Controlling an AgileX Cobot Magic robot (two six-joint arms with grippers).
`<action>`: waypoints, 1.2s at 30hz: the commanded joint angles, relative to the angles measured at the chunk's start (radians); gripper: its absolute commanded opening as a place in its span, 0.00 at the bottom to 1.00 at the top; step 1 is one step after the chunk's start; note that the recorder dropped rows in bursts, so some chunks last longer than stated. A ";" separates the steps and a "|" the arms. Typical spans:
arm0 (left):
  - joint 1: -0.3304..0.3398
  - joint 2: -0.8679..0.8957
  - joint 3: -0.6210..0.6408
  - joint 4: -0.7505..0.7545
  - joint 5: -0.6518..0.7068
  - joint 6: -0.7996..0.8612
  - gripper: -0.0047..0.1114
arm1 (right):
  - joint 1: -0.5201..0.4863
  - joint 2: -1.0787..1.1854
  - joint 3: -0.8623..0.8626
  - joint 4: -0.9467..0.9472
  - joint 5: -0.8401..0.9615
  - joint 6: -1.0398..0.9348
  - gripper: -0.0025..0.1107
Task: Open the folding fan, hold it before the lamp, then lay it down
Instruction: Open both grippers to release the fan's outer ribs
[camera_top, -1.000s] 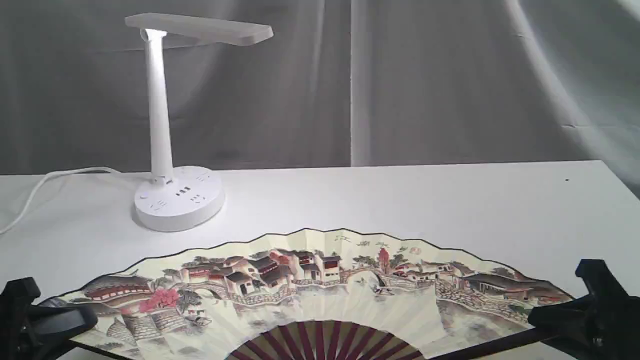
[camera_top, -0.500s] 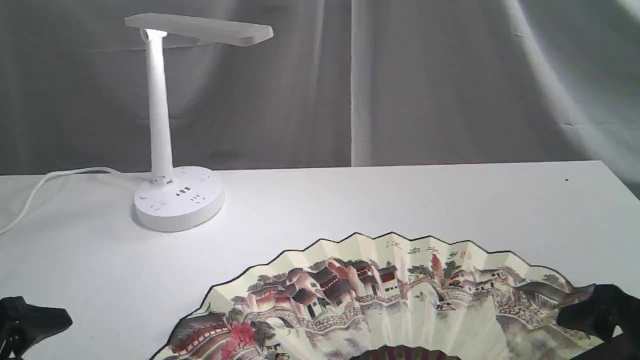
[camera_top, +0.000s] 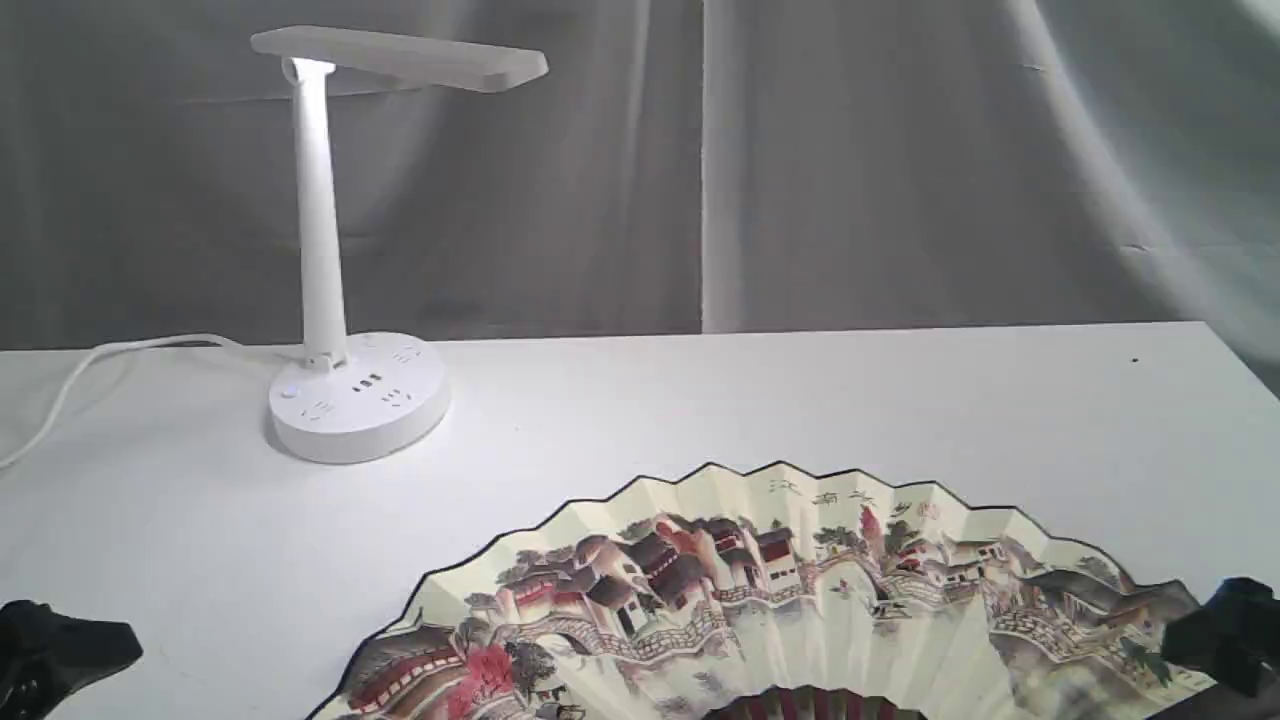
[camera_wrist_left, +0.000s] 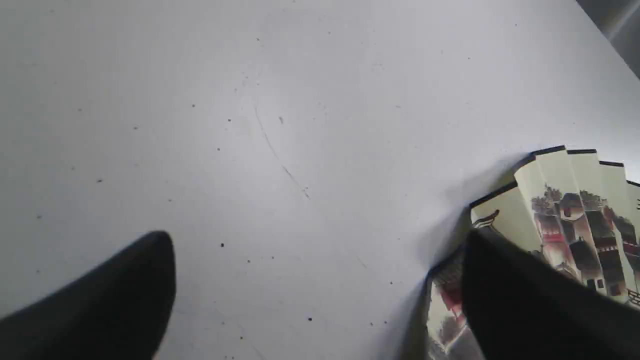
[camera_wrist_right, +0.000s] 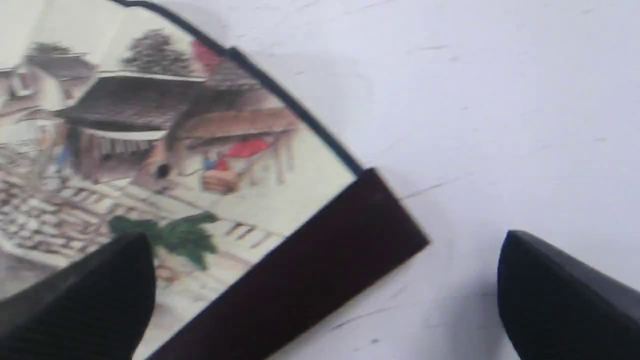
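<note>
The folding fan lies spread open on the white table at the front right, painted side up, its lower ribs cut off by the frame. The white lamp stands at the back left, well clear of the fan. My left gripper is open at the front left, apart from the fan; in its wrist view one finger overlaps the fan's end pleats with bare table between the fingers. My right gripper is open at the fan's right end, and the dark guard rib lies between its fingers, not clamped.
The lamp's white cord trails off the left side of the table. A grey curtain hangs behind the table's back edge. Bare table surface stretches between the lamp base and the fan.
The fan has shifted right and toward the front edge. My left gripper let go of its left end and drew back. My right gripper has sunk lower at the right end.
</note>
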 joint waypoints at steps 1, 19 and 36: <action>-0.001 -0.004 -0.004 -0.014 0.004 0.012 0.71 | -0.002 -0.012 -0.015 -0.002 -0.120 -0.015 0.84; -0.001 -0.010 -0.009 0.045 -0.228 0.135 0.04 | -0.002 -0.362 -0.017 -0.003 0.557 -0.189 0.84; -0.001 -0.749 0.074 0.250 0.237 -0.141 0.04 | -0.002 -0.419 -0.017 -0.119 0.855 -0.220 0.84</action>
